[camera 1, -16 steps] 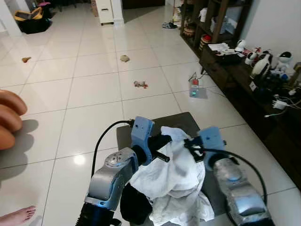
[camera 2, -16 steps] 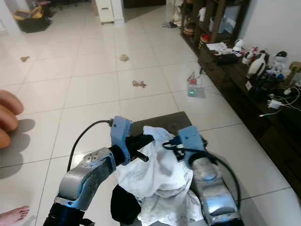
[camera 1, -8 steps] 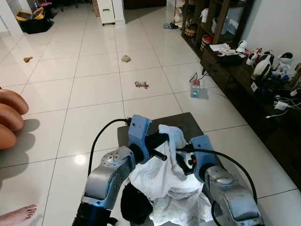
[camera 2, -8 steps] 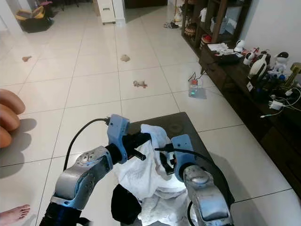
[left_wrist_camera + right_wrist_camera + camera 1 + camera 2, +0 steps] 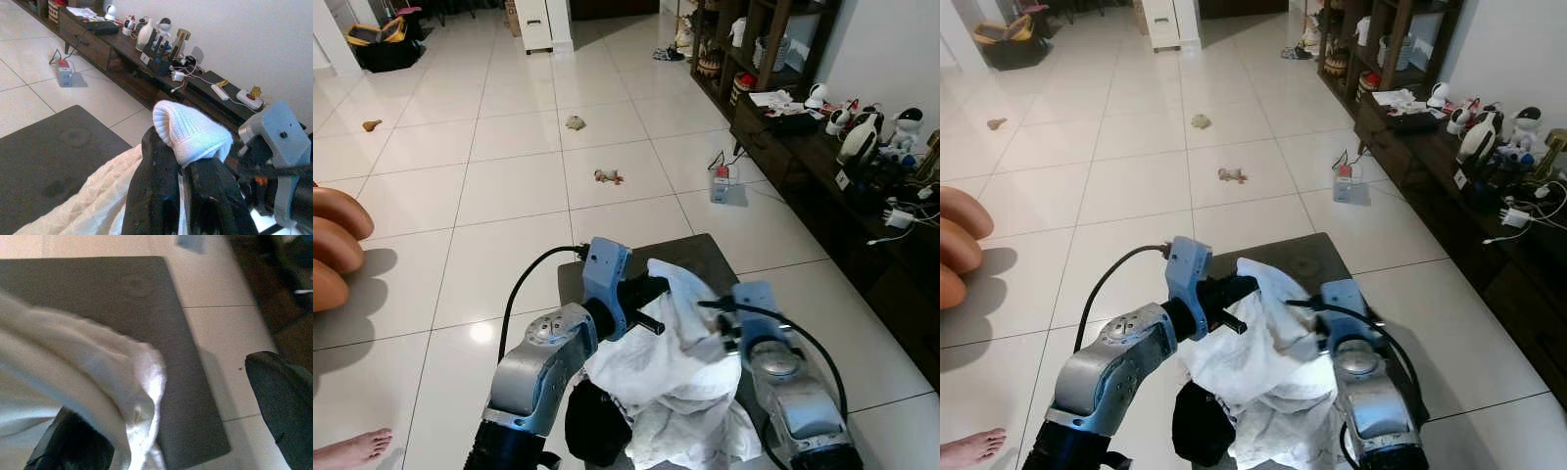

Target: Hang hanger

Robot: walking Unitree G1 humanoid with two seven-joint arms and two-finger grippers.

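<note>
Left gripper (image 5: pixel 188 188) is clamped shut on a fold of the white quilted knit garment (image 5: pixel 671 377); in the left wrist view the cloth bulges out just past its two black fingers (image 5: pixel 156 196). I hold the garment above the dark grey table top (image 5: pixel 700 255), with a black cloth bundle (image 5: pixel 592 426) hanging beneath it. Right gripper (image 5: pixel 717 318): one finger (image 5: pixel 286 396) stands well apart from the white fold in its wrist view, so I read it as open and holding nothing. Compared with half a second ago, my right arm has drawn back from the garment toward the right; it was pressed into the cloth then and now sits just beside the garment's edge. I judge this to mean the grasp on that side was released or missed, leaving the left gripper carrying the load alone. I cannot make out a hanger anywhere in these views; if one is inside the garment, it is hidden. A person's bare foot (image 5: pixel 352 448) rests on the white tiled floor (image 5: pixel 509 186) at my left.
</note>
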